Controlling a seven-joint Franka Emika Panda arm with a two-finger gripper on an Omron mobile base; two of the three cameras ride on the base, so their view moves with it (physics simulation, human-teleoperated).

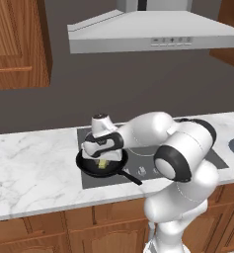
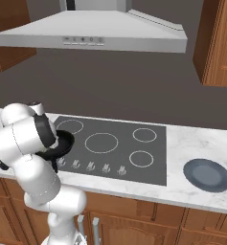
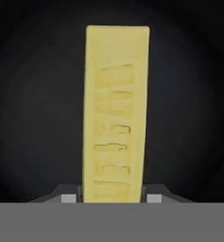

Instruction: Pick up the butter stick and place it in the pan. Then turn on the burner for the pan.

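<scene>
**Sam:** What do you see, going from the left?

**Me:** On the left is the marble counter (image 1: 34, 158). Next comes the stove (image 1: 138, 173), set into it. The pan (image 1: 91, 168) sits on the front left burner, and its handle (image 1: 131, 177) points toward me. My gripper (image 1: 102, 159) hangs right over the pan.

**Sam:** Where is the butter?

**Me:** The butter (image 3: 116, 113) is low over the middle of the pan, between my fingers. In the hand view I see the black pan floor all around it. The two tips sit tight on each side of the butter, so I am pinching it. I can't tell if its end touches the pan yet.

**Sam:** Why hold it so low?

**Me:** I think it's so it won't bounce out when I let go. It should land flat in the middle.

**Sam:** And what is to the right?

**Me:** More burner rings (image 2: 144, 135), and the knobs (image 2: 91, 166) in a row along the front. Far right is a grey plate (image 2: 207, 175) on the counter.

**Sam:** What comes after this?

**Me:** I guess I let go, lift up, then turn the pan's knob. The handle is close to the knobs, so I must not bump it.
</scene>
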